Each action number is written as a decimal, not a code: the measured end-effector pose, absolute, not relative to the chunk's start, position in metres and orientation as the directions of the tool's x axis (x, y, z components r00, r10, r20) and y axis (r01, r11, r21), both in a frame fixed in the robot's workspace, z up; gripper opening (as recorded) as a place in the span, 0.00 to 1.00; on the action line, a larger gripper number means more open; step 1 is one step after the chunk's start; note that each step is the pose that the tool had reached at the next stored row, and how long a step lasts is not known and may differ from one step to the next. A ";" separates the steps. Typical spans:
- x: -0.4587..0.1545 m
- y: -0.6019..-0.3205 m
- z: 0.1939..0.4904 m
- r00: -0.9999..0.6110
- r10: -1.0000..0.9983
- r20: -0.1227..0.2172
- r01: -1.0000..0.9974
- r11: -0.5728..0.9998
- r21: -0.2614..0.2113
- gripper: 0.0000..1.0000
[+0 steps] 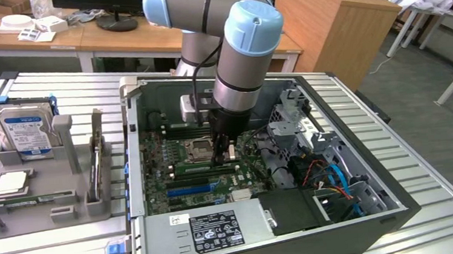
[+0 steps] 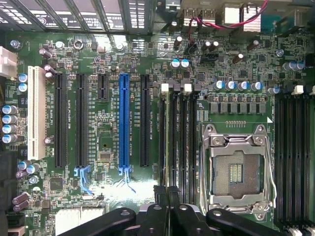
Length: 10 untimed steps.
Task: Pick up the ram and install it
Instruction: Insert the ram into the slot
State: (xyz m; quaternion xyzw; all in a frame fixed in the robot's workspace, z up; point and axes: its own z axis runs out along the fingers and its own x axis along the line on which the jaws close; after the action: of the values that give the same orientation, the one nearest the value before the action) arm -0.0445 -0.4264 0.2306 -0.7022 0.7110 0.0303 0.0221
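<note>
The ram (image 2: 173,142) is a thin green stick seen edge-on, standing in one of the black memory slots beside the empty CPU socket (image 2: 236,169). My gripper (image 2: 167,189) is shut, its two black fingertips pressed together right over the near end of that stick. I cannot tell whether they touch it. In the exterior view the gripper (image 1: 224,156) reaches straight down into the open computer case (image 1: 378,209), onto the motherboard just beside the socket (image 1: 198,148).
A blue expansion slot (image 2: 123,118) and black slots lie beside the memory slots. Cables and a drive cage (image 1: 299,124) crowd the case's right side, and the power supply (image 1: 210,228) sits at the front. A grey parts tray (image 1: 43,211) with a hard drive (image 1: 23,128) stands at the exterior view's left.
</note>
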 end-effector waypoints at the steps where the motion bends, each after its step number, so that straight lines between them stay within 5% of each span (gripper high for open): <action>1: -0.044 -0.426 0.231 -0.012 -0.997 -0.074 -1.000 0.011 0.012 0.12; 10: -0.044 -0.426 0.231 -0.011 -0.997 -0.074 -1.000 0.010 0.012 0.12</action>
State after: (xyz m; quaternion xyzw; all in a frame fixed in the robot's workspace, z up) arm -0.0445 -0.4264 0.2306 -0.7029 0.7103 0.0304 0.0221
